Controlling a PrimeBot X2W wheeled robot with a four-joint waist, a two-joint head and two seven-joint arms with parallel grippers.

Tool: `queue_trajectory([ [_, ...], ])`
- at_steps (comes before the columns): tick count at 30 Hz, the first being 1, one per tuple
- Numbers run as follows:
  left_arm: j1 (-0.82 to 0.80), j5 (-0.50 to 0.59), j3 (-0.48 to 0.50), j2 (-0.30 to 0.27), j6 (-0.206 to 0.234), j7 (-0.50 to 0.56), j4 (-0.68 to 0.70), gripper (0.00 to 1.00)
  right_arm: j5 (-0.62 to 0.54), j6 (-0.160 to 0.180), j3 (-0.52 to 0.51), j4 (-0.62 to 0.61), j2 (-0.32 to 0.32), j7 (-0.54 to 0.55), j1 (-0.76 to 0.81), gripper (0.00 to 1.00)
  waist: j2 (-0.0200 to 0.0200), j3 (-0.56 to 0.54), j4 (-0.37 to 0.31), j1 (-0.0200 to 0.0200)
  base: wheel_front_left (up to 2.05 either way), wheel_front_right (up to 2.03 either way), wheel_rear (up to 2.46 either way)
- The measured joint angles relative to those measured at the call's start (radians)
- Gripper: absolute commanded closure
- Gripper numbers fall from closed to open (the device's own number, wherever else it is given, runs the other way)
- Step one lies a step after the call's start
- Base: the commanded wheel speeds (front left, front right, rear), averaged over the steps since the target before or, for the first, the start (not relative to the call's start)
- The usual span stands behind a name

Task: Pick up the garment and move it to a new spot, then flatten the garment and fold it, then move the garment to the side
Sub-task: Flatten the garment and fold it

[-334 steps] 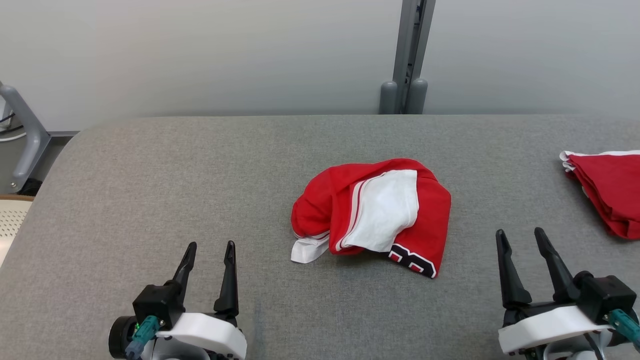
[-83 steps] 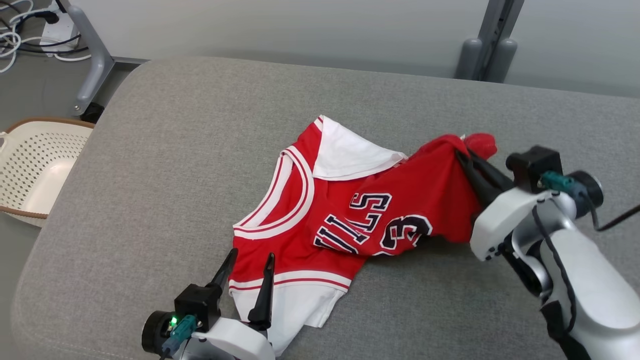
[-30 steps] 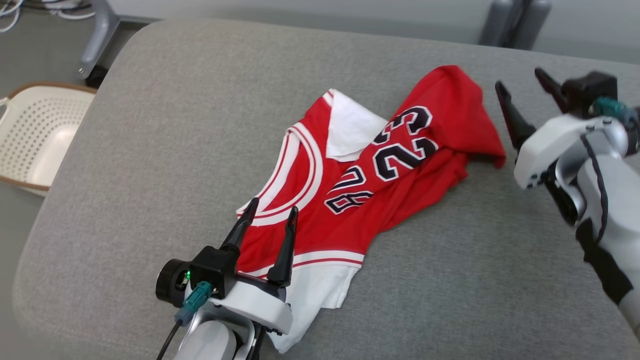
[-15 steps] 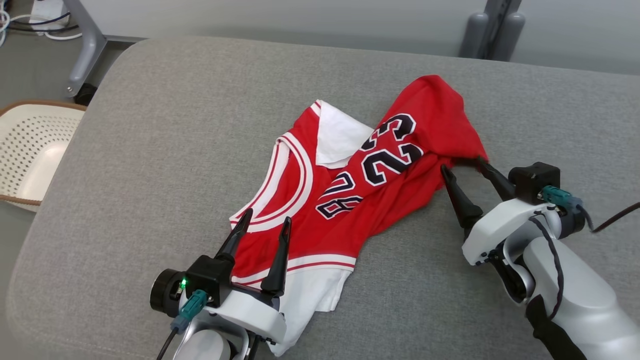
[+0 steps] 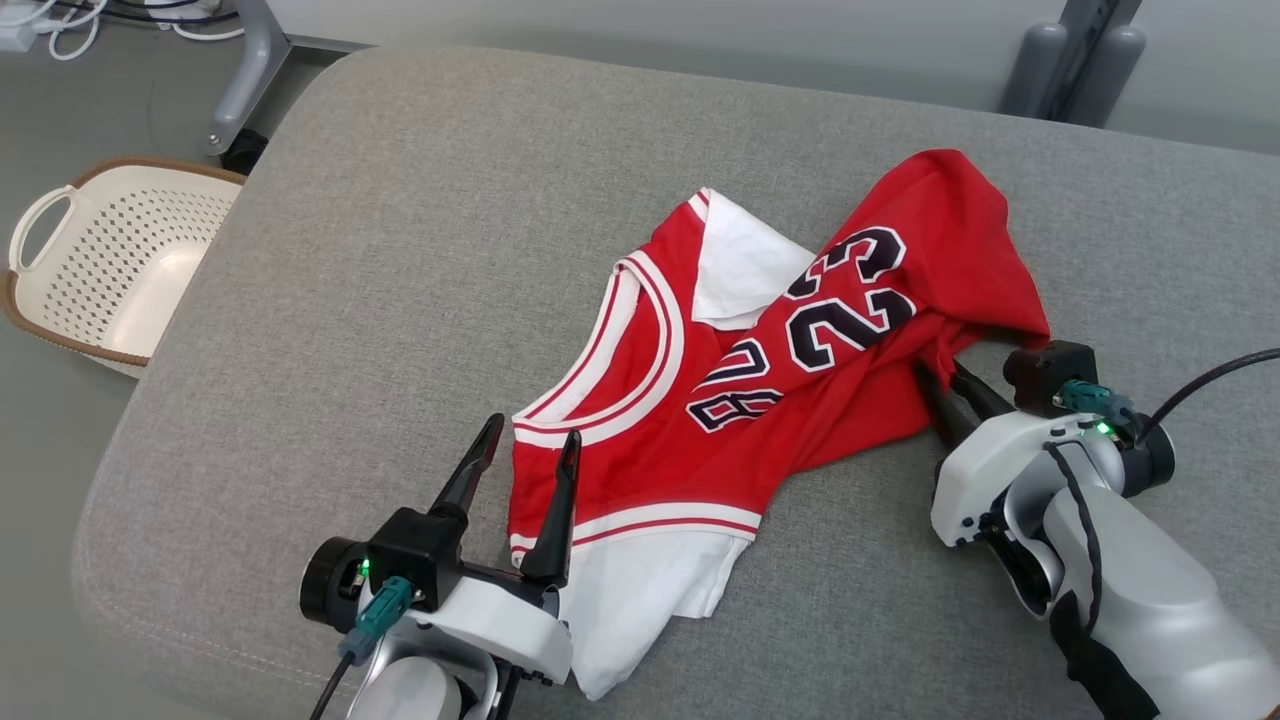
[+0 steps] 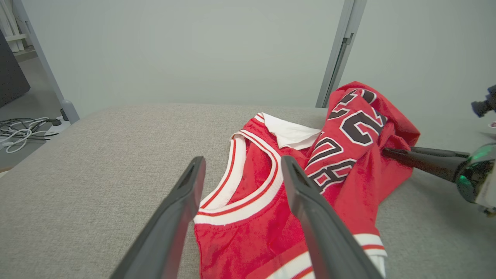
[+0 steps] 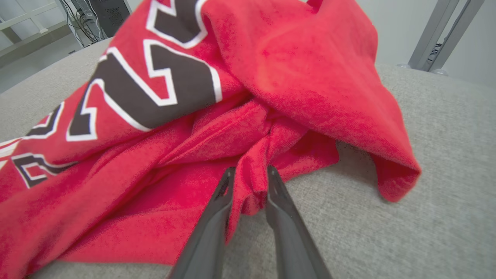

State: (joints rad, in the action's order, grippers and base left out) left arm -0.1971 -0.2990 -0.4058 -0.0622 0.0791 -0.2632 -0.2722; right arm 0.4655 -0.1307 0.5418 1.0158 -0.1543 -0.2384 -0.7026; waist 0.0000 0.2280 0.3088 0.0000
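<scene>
The garment is a red jersey with white trim and black numerals, lying rumpled across the grey padded table. My right gripper lies low at the jersey's right edge. In the right wrist view this gripper is closing on a bunched fold of the red cloth. My left gripper stands open over the near left part, by the white-trimmed neckline. The left wrist view shows its wide-apart fingers above the jersey, and the right gripper's dark fingers reaching into the cloth.
A cream perforated basket sits on the floor past the table's left edge. A grey post stands behind the table's far edge. Cables lie on the floor at the far left. Bare grey padding surrounds the jersey.
My right gripper's fingers, open beside the jersey's right edge half a second ago, are closing on a fold of red cloth. The head camera has shifted. The left gripper stays open.
</scene>
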Motion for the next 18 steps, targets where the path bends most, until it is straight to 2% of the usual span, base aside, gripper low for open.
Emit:
queue_trajectory([
  [8, 0.006, 0.006, 0.017, 0.002, 0.001, 0.000, 0.002, 0.00, 0.008, 0.000, -0.043, -0.045, -0.019, -0.019, -0.001, 1.00, 0.0000, -0.018, -0.038, 0.0000, 0.00, 0.00, 0.00],
  [13, 0.016, 0.010, 0.025, 0.002, 0.001, 0.000, 0.003, 0.00, -0.003, 0.000, -0.131, -0.194, -0.046, -0.022, 0.080, 1.00, 0.0000, -0.034, -0.076, 0.0000, 0.00, 0.00, 0.00],
  [18, 0.029, 0.015, 0.033, -0.001, 0.001, 0.000, 0.004, 0.00, -0.067, 0.000, -0.284, -0.367, -0.049, -0.023, 0.237, 1.00, 0.0001, -0.045, -0.117, 0.0000, 0.00, 0.00, 0.00],
])
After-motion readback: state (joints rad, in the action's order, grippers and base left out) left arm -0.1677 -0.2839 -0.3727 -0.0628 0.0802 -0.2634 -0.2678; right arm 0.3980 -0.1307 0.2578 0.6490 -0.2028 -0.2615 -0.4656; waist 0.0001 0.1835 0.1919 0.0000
